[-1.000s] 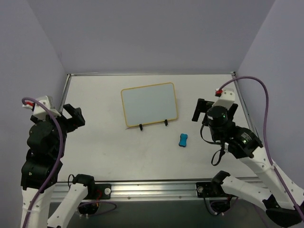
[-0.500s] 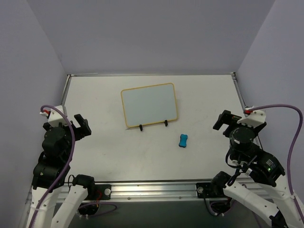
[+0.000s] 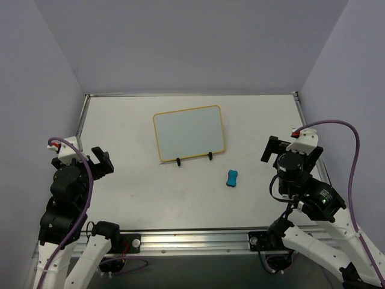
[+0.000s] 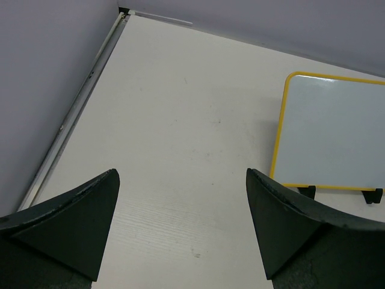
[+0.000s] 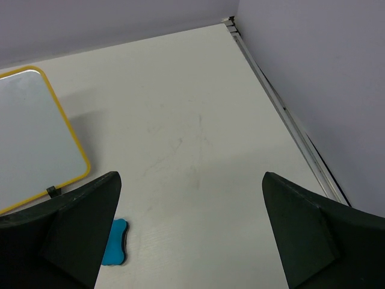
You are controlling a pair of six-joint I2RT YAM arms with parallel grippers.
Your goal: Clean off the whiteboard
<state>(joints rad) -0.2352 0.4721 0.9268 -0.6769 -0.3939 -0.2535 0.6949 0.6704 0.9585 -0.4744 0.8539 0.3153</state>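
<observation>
Both grippers are empty with jaws wide apart. The left gripper (image 3: 101, 159) hangs by the left table edge, the right gripper (image 3: 271, 150) on the right side, neither touching anything. The blue eraser (image 3: 233, 177) lies loose on the table (image 3: 132, 192), between the right gripper and the board. The whiteboard (image 3: 188, 132) sits mid-table toward the back on two black clip feet (image 3: 178, 161), just beyond the eraser and well apart from both grippers. Its face shows no writing in any view, so wiping looks finished. If marks remain, the right arm should grab the eraser across its narrow waist and press it flat, while the left steadies the rim so the board doesn't slide.
</observation>
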